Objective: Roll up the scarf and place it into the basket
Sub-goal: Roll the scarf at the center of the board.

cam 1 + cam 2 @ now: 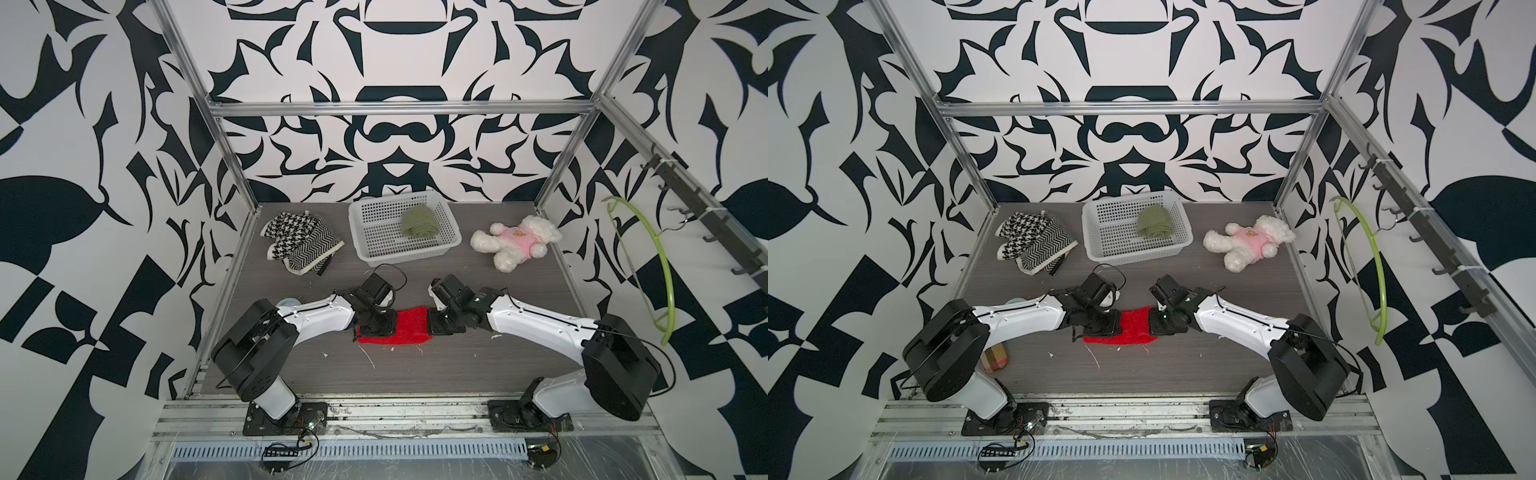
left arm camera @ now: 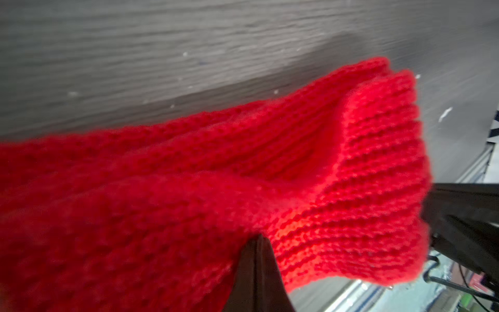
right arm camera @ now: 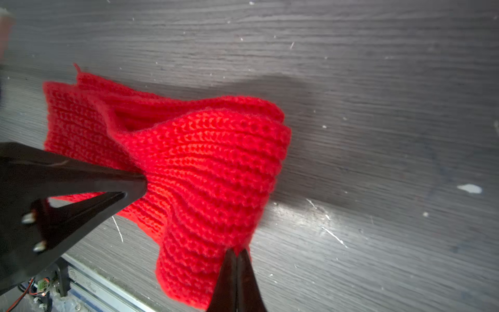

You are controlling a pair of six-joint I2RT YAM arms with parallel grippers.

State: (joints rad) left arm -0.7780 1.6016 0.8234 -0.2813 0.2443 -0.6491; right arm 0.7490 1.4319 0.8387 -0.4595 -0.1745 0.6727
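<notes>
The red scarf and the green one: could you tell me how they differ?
The red scarf lies loosely folded on the table; the green scarf is rolled. The left gripper and right gripper pinch the red scarf; the green scarf sits untouched in the basket. Both are knitted.

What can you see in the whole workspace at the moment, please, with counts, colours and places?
red scarf: one, red, front centre, gripped near the middle and at the right end
basket: one, white, back centre
rolled scarf: one, green, inside basket
patterned scarves: a pile, black-and-white, left of basket
plush bear: one, white with pink top, right of basket
hanger: one, green, hanging at the right side
table: one, grey woodgrain, under everything
left claw: one, black, shut on red scarf
right claw: one, black, shut on red scarf
</notes>
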